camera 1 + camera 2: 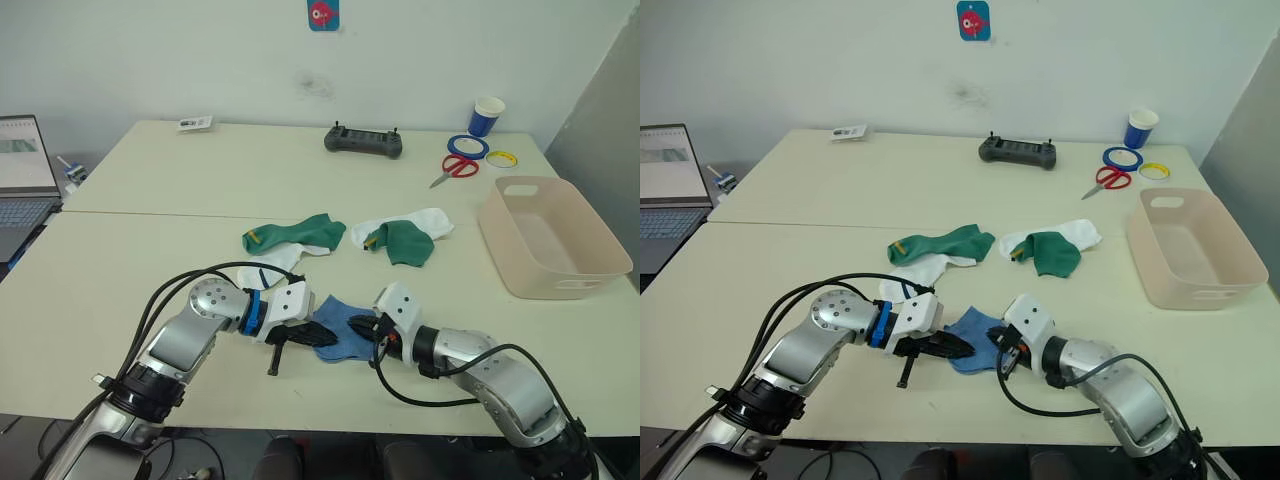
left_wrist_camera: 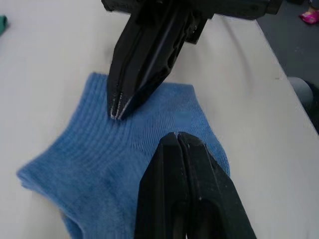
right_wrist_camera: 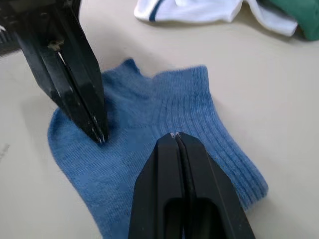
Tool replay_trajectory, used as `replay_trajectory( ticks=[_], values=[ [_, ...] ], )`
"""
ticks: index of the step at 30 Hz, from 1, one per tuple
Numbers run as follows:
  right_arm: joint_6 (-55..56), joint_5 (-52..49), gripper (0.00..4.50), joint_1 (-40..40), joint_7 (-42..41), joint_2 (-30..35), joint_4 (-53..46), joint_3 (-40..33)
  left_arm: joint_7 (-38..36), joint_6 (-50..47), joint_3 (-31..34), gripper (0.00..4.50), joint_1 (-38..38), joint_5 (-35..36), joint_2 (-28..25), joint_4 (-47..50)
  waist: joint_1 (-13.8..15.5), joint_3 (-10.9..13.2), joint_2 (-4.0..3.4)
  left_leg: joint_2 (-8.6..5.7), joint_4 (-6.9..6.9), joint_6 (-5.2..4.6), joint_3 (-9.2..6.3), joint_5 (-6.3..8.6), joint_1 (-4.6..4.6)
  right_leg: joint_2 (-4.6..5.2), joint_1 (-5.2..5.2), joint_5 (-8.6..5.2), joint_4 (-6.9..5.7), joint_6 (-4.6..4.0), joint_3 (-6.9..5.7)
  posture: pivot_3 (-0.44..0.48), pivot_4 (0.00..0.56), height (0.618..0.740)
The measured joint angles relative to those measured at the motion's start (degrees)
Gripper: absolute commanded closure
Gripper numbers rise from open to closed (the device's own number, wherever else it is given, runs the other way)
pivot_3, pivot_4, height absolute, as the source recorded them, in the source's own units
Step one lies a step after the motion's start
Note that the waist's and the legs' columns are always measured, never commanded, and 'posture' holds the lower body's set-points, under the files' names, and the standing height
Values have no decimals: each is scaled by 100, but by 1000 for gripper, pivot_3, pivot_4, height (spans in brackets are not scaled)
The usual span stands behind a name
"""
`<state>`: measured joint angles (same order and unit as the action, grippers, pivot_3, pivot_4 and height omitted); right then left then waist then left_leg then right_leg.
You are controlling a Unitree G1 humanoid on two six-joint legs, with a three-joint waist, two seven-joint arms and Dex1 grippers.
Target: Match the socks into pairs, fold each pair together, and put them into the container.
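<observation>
blue socks [image 1: 338,322] lie stacked flat at the near edge of the bench [image 1: 150,250], between both claws. left claw [image 2: 177,144] has its fingers pressed together w/ nothing between, tip resting on the fabric; right claw [image 3: 175,142] likewise closed and empty, tip down on the same blue patch just beside it. fabric looks thin, limp, ribbed at the cuff: light, no stiffness, will sag and bunch when lifted, prob slides easy on the smooth top. best hold is a pinch thru both layers at the cuff or a folded edge, not the flat middle. count: blue reads as one stacked patch, can't tell 1 or 2 layers; green socks 2, one left [image 1: 295,236], one right [image 1: 405,240]; white socks 2, one [image 1: 275,266] under the left green, one [image 1: 430,220] under the right. container [image 1: 600,250] sits far right, 1, nothing in it yet.
</observation>
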<state>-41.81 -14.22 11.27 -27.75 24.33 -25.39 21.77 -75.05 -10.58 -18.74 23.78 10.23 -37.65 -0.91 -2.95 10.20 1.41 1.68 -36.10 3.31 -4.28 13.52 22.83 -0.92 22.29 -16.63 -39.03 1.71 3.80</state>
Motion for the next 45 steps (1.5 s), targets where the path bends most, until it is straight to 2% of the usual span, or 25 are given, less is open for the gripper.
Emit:
replay_trajectory(
  ticks=[7,12,17,20,25,29,32,37,42,43,45],
  values=[
    [18,295,4441,-65,292,3,82,-201,152,419,16,4500,-145,-127,16,-243,15,-4,0,0,0,0,0,0,-6,1,-6,1,-1,0,1,0,150,740],
    [109,385,4441,-260,455,-70,4,-587,195,132,67,4500,-246,-13,27,61,19,-3,-1,0,0,0,0,0,-1,1,-3,1,-2,1,0,0,150,740],
    [39,105,4441,-677,475,-46,-762,-1267,318,-489,287,4500,395,317,138,325,80,1,1,0,0,0,-2,0,5,0,1,0,2,2,-3,0,150,740],
    [-289,-84,4441,-842,491,-9,-1049,-1592,341,-513,392,4500,701,335,155,219,78,0,0,0,1,0,2,0,0,0,-1,0,1,2,2,0,150,740],
    [-1217,-317,4441,-728,650,-7,-1327,-1739,301,-148,267,4500,698,117,273,-418,26,0,-1,1,2,0,1,0,-1,-2,0,1,-3,1,1,0,150,740],
    [-2334,-902,4441,-383,682,-360,-1464,-1993,183,249,28,4500,619,-171,312,-913,24,0,0,1,1,0,0,0,1,-2,1,1,-2,1,1,0,150,740],
    [-3184,-1356,3833,-214,710,-748,-1536,-2298,181,498,14,4500,617,-296,305,-1125,33,0,-1,1,2,0,-3,0,2,-1,0,1,-2,1,-2,0,150,740],
    [-4726,-1933,2069,24,756,-1657,-1529,-3178,138,889,16,4500,587,-383,249,-1296,34,-3,-5,2,2,0,-2,0,-2,-1,-1,1,-5,0,0,0,150,740],
    [-5028,-2346,287,65,927,-1838,-1122,-3473,116,897,70,4500,478,-383,184,-1209,-3,-8,-9,3,3,-1,-1,0,-6,-1,-3,1,-5,0,0,0,150,740],
    [-5028,-2412,31,67,995,-1889,-990,-3512,117,893,84,4500,460,-383,182,-1195,-17,-9,-9,3,3,0,-1,0,-6,-2,-3,1,-5,0,0,0,150,740],
    [-5027,-2581,31,109,1122,-2031,-815,-3565,120,881,113,4500,421,-384,176,-1175,-34,-14,-11,4,4,-1,0,0,-7,-2,-4,1,-5,0,1,0,150,740]
  ],
)
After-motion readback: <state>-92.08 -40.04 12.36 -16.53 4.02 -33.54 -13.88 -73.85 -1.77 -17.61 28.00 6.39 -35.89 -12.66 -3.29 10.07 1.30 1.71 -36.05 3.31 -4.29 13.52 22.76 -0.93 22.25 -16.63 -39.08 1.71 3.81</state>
